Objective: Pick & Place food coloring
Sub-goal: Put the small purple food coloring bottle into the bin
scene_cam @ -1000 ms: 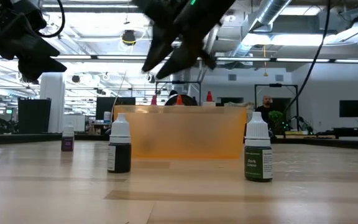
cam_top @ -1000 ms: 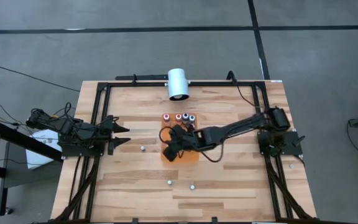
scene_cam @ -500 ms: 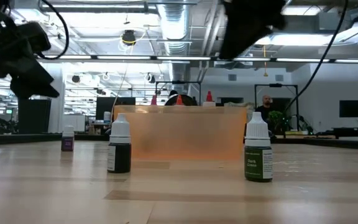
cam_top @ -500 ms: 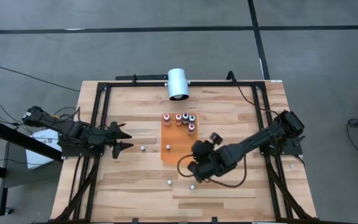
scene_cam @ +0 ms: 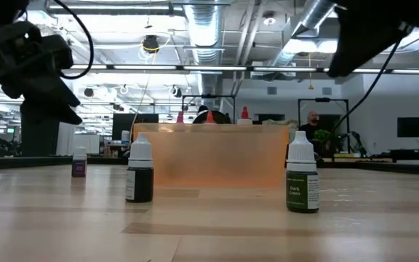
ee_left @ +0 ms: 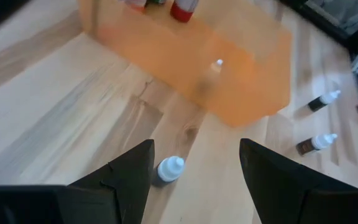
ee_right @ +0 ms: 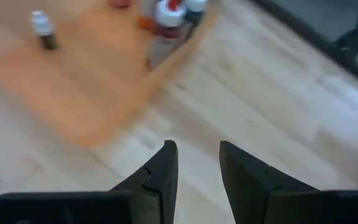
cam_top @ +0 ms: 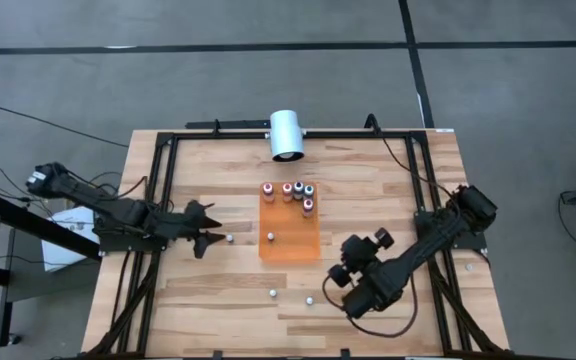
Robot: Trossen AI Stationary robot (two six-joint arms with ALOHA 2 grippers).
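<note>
Three food coloring bottles (cam_top: 229, 239) are lying loose off the orange mat (cam_top: 290, 245); you are lining the left gripper (cam_top: 208, 238), jaws wide and empty, up on the nearest. The right gripper (cam_top: 340, 280) is hovering narrowly parted, apparently empty. Closing off-centre risks toppling the bottle.

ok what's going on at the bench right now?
Two arms are sorting food coloring bottles onto the orange mat. Six bottles stand on it, including a cluster at its far edge. The left claw is open and closing in on a loose bottle left of the mat. The right claw is empty, open, over bare table near two more loose bottles.
</note>
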